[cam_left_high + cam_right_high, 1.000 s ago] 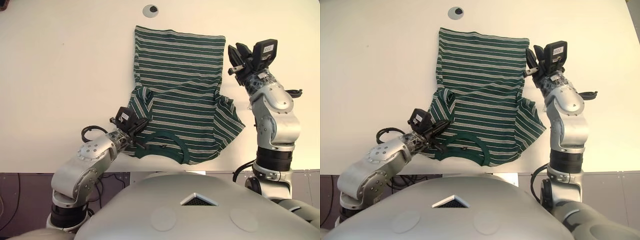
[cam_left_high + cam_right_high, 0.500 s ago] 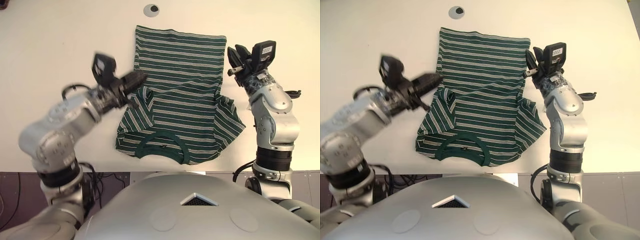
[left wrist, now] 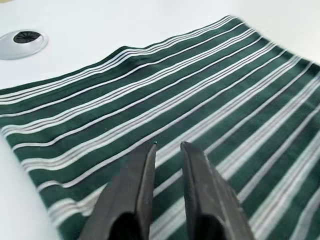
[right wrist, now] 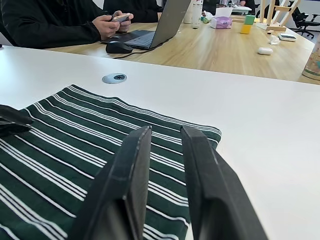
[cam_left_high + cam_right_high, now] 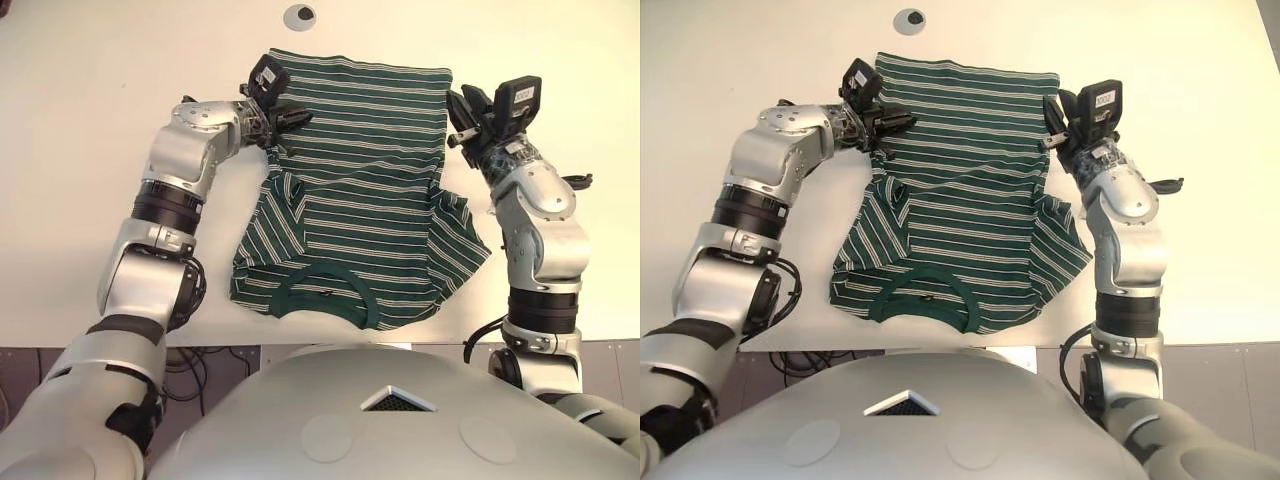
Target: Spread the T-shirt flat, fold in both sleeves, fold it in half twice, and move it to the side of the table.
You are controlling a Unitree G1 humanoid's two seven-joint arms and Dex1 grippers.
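A dark green T-shirt [image 5: 360, 200] with white stripes lies on the white table [image 5: 100, 200], collar [image 5: 325, 290] nearest me, hem at the far end. Its left sleeve [image 5: 283, 190] is bunched inward; the right sleeve [image 5: 462, 245] sticks out. My left gripper [image 5: 297, 117] hovers over the shirt's far left side. In the left wrist view its fingers [image 3: 142, 170] stand close together above the stripes with nothing between them. My right gripper [image 5: 460, 120] sits at the shirt's far right edge, its fingers [image 4: 132, 165] likewise close together and holding nothing.
A round cable grommet [image 5: 300, 16] is set in the table just beyond the hem. Bare table stretches left and right of the shirt. Past the table's far edge stands a wooden desk with a laptop [image 4: 167, 22] and a person's hands.
My left arm swung from the shirt's near left shoulder up to its far left side. That near left corner now lies spread wider. The right gripper shifted slightly toward the shirt.
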